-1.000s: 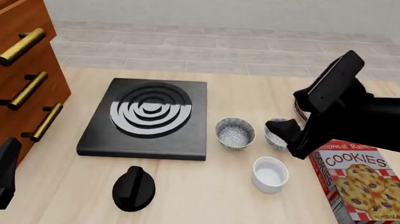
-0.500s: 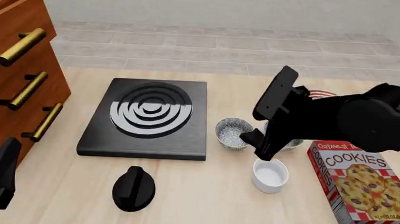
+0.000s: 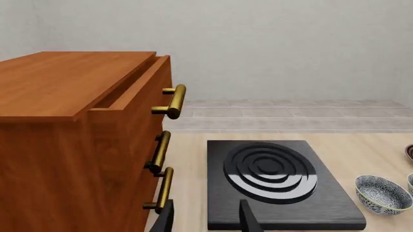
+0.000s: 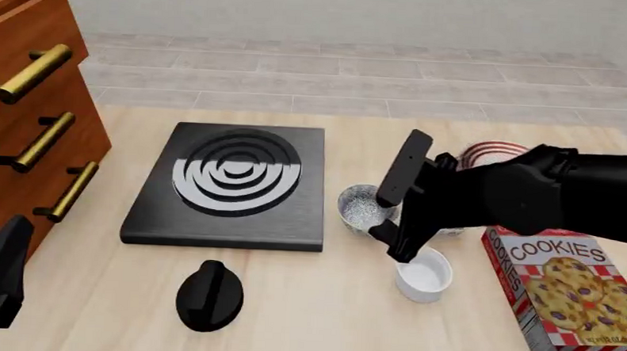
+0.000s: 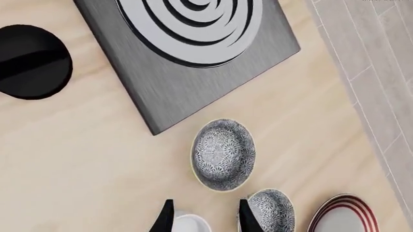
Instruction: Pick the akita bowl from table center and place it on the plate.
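The akita bowl [image 4: 363, 208] sits at the table's centre, just right of the black burner [image 4: 228, 184], upright and untouched (its speckled inside shows clearly in your right wrist view [image 5: 224, 154]). Your right gripper [image 4: 392, 241] hangs above the table just beside that bowl's near-right edge, over the gap between it and the white cup [image 4: 423, 273]. In the right wrist view its two finger tips [image 5: 166, 218] stand apart with nothing between them, so it is open and empty. The look-alike bowl [image 5: 272, 210] lies just right of the akita bowl, mostly hidden behind your arm in the front view. The plate [image 4: 491, 151] is farther back on the right, partly covered by the arm; its red-striped rim also shows in the wrist view [image 5: 340, 217]. A cookie box [image 4: 568, 287] lies at the near right, and a black knob [image 4: 210, 295] lies in front of the burner. Your left gripper [image 3: 205, 220] is parked low by the drawers [image 3: 84, 140], fingers apart, holding nothing.
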You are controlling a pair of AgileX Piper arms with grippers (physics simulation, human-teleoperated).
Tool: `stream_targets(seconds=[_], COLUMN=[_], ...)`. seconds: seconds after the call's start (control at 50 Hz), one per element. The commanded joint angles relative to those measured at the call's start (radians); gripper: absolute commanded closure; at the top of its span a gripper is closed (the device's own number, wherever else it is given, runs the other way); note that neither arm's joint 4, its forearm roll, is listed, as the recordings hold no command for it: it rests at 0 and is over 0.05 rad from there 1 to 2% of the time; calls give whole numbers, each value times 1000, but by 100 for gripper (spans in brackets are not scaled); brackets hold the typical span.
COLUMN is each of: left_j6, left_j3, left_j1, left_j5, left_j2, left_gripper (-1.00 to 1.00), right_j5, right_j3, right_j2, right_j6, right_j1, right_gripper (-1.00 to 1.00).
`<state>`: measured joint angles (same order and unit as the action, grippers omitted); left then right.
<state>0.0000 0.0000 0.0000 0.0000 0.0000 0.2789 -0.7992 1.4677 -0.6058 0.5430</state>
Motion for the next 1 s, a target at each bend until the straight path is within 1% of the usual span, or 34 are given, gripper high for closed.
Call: stream_targets(seconds=[0.02,0.24,0.3,0.4,0.44,0.52,0.56,0.62,0.7,0.78,0.82,0.9,0.94,0.96,1.0], left_j6=[0,0,0,0,0,0,0,0,0,0,0,0,0,0,0], left_j3=[0,0,0,0,0,0,0,0,0,0,0,0,0,0,0], left_j1=[0,0,0,0,0,0,0,0,0,0,0,0,0,0,0], left_j5=[0,0,0,0,0,0,0,0,0,0,0,0,0,0,0], left_j2=[0,0,0,0,0,0,0,0,0,0,0,0,0,0,0], left_gripper=[-100,-100,-100,-100,-100,-100,-100,-100,-100,-100,-100,-100,-100,-100,-100], right_j5=[-26,-55,-72,-87,-105,-103,-110,-104,-97,-84,-88,-105,-106,-99,-106], right_j3=[1,-10,-6,-10,-4,-19,-22,-38,-52,-75,-79,-76,-82,-90,-85], right_j2=[60,117,137,158,174,189,196,202,215,225,238,264,271,278,286], right_j6=[-19,-35,-67,-73,-100,-97,-117,-120,-138,-144,-143,-162,-158,-141,-144], right_j1=[19,9,-11,-7,-23,-21,-32,-35,-43,-38,-36,-42,-41,-34,-29], right_gripper=[-100,-100,-100,-100,-100,-100,-100,-100,-100,-100,-100,-100,-100,-100,-100])
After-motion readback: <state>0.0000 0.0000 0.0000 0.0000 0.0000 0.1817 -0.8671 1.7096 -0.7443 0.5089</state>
